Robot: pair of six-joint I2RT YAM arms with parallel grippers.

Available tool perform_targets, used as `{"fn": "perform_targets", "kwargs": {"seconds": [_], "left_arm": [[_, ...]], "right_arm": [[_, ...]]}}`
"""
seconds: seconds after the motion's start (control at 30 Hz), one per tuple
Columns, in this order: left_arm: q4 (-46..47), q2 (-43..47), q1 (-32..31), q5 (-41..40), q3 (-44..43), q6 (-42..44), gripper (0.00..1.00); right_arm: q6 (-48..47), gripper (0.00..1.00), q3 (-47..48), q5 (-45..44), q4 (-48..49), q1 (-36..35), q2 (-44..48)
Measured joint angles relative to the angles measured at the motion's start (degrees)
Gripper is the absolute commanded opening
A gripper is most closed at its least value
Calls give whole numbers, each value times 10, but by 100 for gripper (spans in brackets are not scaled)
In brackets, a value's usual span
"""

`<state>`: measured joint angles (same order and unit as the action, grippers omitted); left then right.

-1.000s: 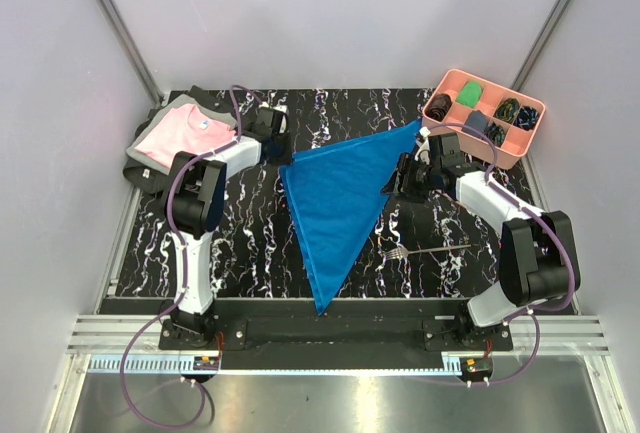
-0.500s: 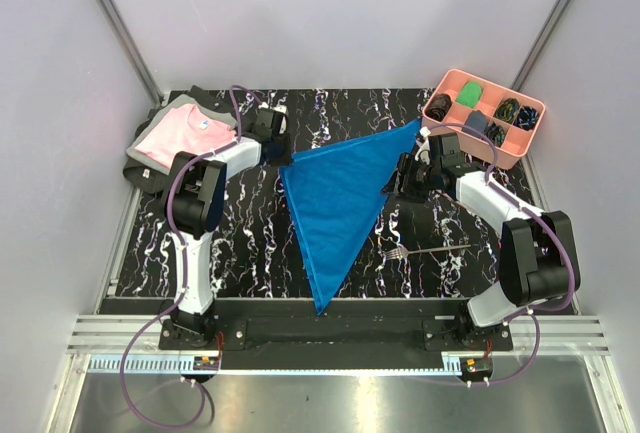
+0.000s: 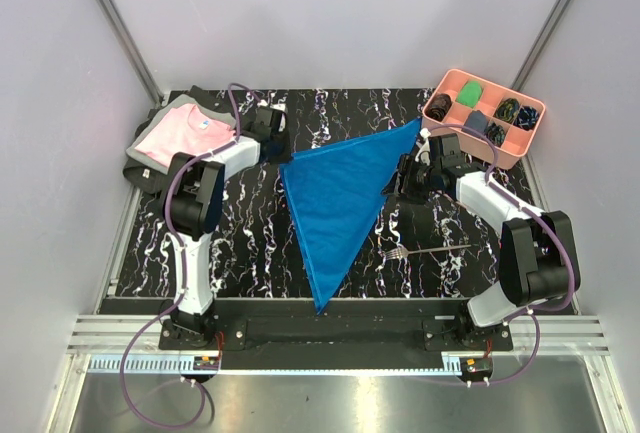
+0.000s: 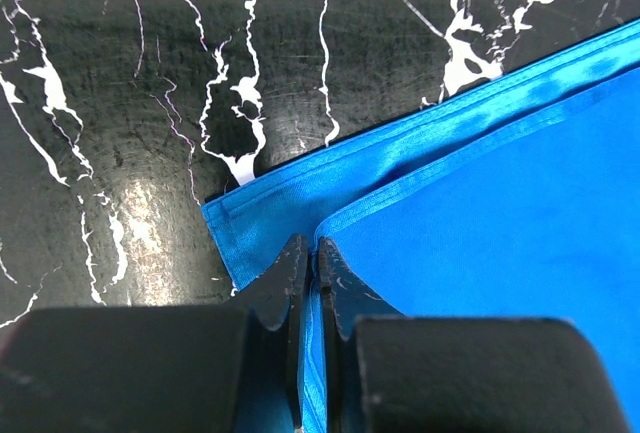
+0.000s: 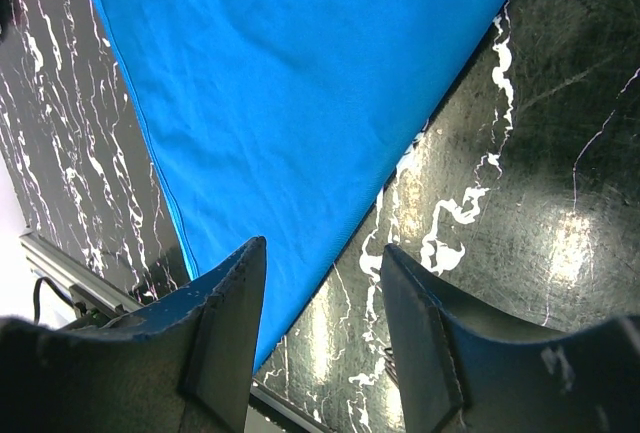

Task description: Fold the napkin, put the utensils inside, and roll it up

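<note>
The napkin (image 3: 340, 198) is a shiny blue cloth folded into a triangle on the black marbled table, its long point toward the near edge. My left gripper (image 3: 279, 155) is at its left corner. In the left wrist view the gripper (image 4: 308, 253) is shut on the hem of the upper layer of the napkin (image 4: 480, 203), and the lower layer's corner shows just beyond. My right gripper (image 3: 398, 186) hangs open over the napkin's right edge; between its fingers (image 5: 325, 273) I see the napkin (image 5: 300, 83) edge and bare table. A silver fork (image 3: 425, 250) lies to the napkin's right.
A pink compartment tray (image 3: 510, 159) with small cloth bundles stands at the far right corner. A folded pink shirt (image 3: 180, 133) on top of grey and black clothes lies at the far left. The table's near edge runs along the arm bases.
The left wrist has hardly moved. The napkin, the fork and the right arm look the same.
</note>
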<state>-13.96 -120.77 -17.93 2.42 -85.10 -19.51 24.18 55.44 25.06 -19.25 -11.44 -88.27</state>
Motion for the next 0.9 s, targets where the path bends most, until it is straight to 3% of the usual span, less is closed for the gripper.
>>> {"fn": "perform_targets", "kwargs": {"seconds": [0.7,0.73,0.9], "left_arm": [[0,7,10,-7,-3,0,6],[-1,7,10,-8,-4,1,9],[-1,7,10,-10,-12,1,50]], "right_arm": [[0,58,-4,1,-2,0,0],[0,59,-4,1,-2,0,0],[0,62,-4,-3,-4,1,0]]}}
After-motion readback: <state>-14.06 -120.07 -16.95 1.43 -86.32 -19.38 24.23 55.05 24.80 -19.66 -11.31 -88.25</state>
